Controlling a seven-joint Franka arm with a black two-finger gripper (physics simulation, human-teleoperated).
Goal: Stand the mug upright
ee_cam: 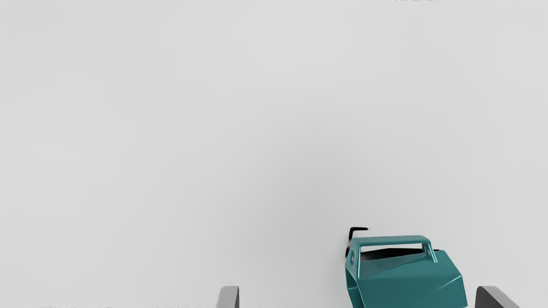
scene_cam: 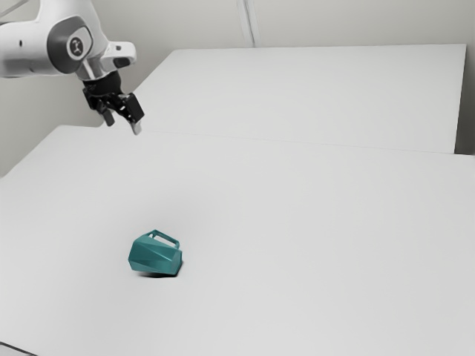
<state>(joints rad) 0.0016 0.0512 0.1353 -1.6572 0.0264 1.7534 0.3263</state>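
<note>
The hand [scene_cam: 123,122] is held raised above the white bench [scene_cam: 312,222], well apart from the mug, with its two fingers spread wide and nothing gripped between them. In the exterior view it is carried by the white arm [scene_cam: 30,50], which is brought in from about ten o'clock. The teal mug [scene_cam: 156,256] is seen lying on its side on the bench; if a clock face is centred on the hand in the exterior view, the mug is found between five and six o'clock. Its angular handle [scene_cam: 165,237] is turned upward, toward about one o'clock from the body in that same view. A dark shadow [scene_cam: 154,275] is cast on the bench along the mug's underside. In the wrist view, the mug is framed between the lines of the two spread fingertips, much nearer to one than to the other, and its open mouth is pointed toward the side of the farther fingertip [ee_cam: 228,298]. The mug's body is faceted, with flat, slanting faces, and the handle's loop is left unobstructed.
</note>
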